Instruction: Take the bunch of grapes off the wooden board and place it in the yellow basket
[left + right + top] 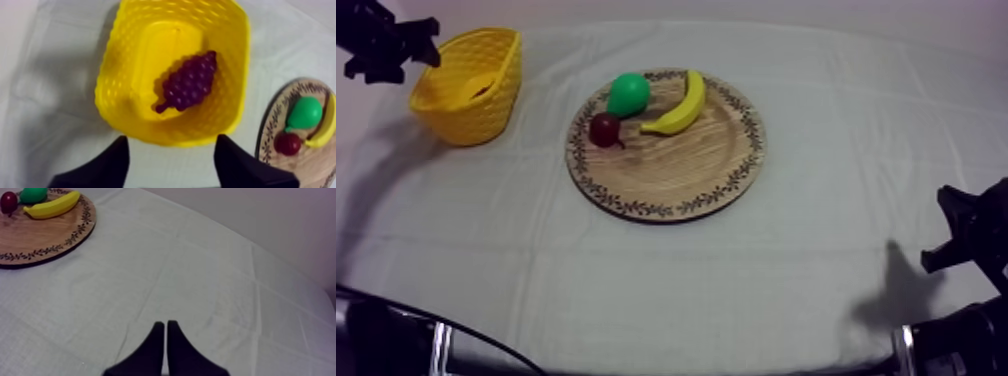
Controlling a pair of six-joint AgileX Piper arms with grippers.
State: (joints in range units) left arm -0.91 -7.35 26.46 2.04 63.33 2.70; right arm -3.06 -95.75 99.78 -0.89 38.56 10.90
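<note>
Grapes point(187, 82) lie inside the basket point(112, 75), resting on its floor and partly up one wall, so we judge the placing done and the risk is now in the retreat. Our left hand point(172, 141) hangs over the basket's near rim with its fingers spread wide and nothing between them. If it sinks or pulls away low, a finger could hook that rim and drag or tip the basket, which looks light enough to spill the grapes onto the surface. A straight lift before any sideways move would avoid this. The board point(666, 170) sits near the basket and carries the pear point(629, 93), banana point(679, 105) and small red fruit point(604, 129), crowded at the side nearer the basket. A careless sweep across it could knock them loose. Our right hand point(166, 325) is closed on nothing, high over bare cloth and well apart from the board, so we see no danger from it.
</note>
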